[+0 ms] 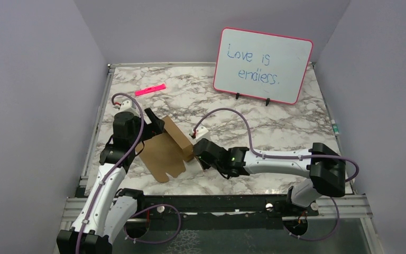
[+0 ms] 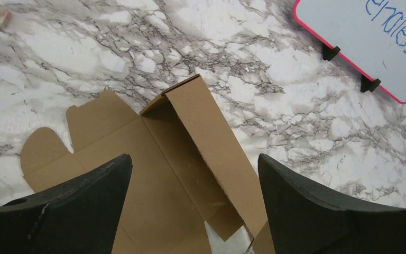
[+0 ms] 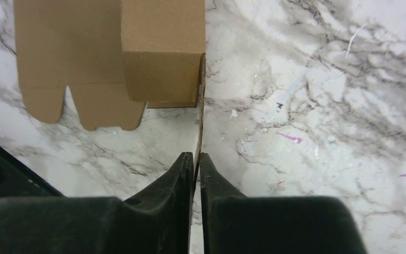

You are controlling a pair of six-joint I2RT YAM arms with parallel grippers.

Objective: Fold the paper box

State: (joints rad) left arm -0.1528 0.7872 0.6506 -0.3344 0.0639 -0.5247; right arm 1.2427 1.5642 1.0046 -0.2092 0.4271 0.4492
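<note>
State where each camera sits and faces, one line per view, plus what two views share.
Top external: above and behind the bases, looking down across the marble table toward the whiteboard; both arms show, left pincer and right pincer at the paper box.
Left wrist: on the left arm, facing down over the box; its open fingers frame the view.
Right wrist: on the right arm, facing down at the tabletop; its fingers pinch a box flap's edge.
Shared: top external and left wrist both show the whiteboard.

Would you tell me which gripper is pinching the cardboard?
The right gripper, closed on the paper box's edge; the left gripper hangs open above it.
</note>
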